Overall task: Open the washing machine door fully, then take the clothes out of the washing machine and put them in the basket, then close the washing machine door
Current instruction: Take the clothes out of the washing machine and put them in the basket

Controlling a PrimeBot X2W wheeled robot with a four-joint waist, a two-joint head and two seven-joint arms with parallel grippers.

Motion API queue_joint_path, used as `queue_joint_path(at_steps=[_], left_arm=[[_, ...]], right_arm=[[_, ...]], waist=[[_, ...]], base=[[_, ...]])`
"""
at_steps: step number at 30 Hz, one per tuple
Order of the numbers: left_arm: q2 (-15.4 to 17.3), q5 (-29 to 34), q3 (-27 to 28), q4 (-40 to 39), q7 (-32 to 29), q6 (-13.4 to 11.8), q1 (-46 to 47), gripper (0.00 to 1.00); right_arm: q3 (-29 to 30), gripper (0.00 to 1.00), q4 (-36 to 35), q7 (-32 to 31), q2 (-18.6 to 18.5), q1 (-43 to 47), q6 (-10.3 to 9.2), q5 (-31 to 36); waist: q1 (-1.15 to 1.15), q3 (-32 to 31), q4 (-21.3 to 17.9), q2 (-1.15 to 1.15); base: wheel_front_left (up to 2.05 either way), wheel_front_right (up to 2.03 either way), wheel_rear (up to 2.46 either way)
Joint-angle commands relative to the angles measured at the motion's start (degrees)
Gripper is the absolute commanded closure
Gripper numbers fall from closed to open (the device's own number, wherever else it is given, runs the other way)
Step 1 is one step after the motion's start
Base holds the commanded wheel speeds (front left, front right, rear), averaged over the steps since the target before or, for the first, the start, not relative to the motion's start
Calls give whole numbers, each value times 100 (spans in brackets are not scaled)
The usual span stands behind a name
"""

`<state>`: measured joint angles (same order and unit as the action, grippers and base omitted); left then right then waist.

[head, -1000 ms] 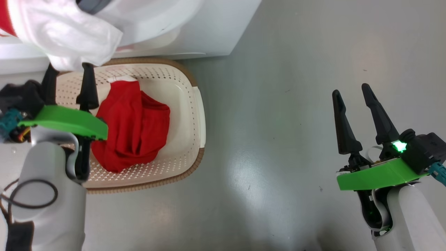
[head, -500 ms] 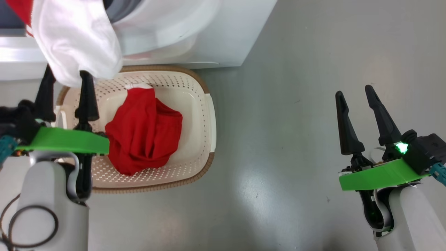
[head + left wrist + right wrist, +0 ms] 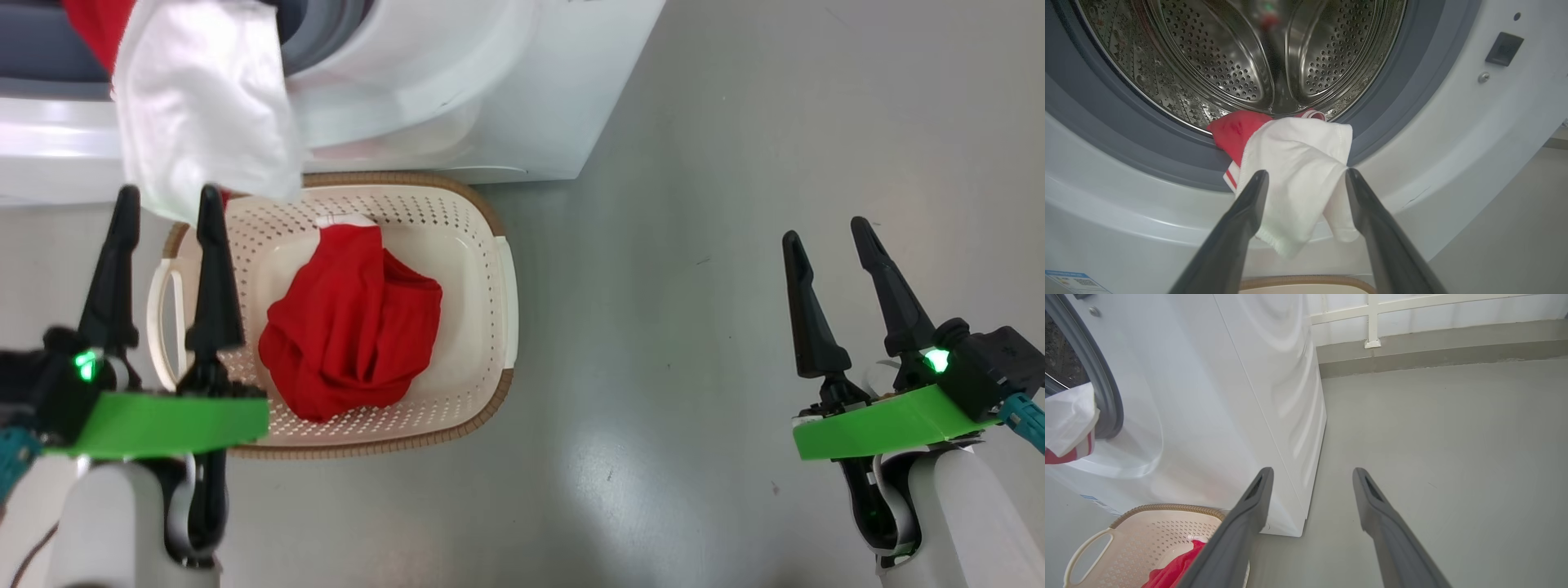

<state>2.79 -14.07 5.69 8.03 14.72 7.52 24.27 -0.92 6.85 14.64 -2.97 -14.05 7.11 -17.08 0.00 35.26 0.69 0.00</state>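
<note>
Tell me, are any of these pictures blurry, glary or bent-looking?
Head view: sharp, with a pale sheen of light on the grey floor. Left wrist view: the steel drum mirrors smeared colours deep inside, and the left gripper looks soft so near the lens. Right wrist view: the wide lens seems to bow the washing machine's side.

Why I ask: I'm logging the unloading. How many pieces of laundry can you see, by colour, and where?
Red: 2, the red garment in the basket and red fabric at the lip of the drum.
White: 1, the white cloth hanging out of the washing machine.
Total: 3; whether the drum's red and white pieces are joined I cannot tell.
</note>
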Motion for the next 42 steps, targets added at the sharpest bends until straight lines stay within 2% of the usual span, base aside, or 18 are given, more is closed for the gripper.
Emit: queue_joint_path(at_steps=[1, 12, 22, 27, 32, 42], left_arm=[[111, 72, 202, -307, 28, -3, -314, 0], [31, 48, 213, -721, 28, -3, -805, 0], [58, -13, 114, -661, 28, -3, -471, 0], [495, -147, 10, -20, 28, -3, 416, 0], [886, -226, -103, 1039, 23, -3, 1445, 0], [1254, -413, -463, 2854, -580, -3, 3204, 0]], right_arm=[[-139, 0, -114, 36, 9, 174, 37, 39], [-129, 0, -101, 36, 9, 217, 37, 49], [-116, 0, -94, 36, 9, 258, 37, 45], [-152, 0, -74, 36, 9, 219, 37, 41], [-201, 0, -61, 36, 9, 156, 37, 22], [-183, 0, -95, 36, 9, 86, 37, -28]], waist=[[0, -23, -1, 0], [0, -56, 10, 0], [0, -97, 35, 0], [0, -77, 41, 0], [0, -18, -4, 0], [0, 131, -89, 0]], base=[[0, 0, 0], [0, 0, 0], [0, 0, 0], [0, 0, 0], [0, 0, 0], [0, 0, 0]])
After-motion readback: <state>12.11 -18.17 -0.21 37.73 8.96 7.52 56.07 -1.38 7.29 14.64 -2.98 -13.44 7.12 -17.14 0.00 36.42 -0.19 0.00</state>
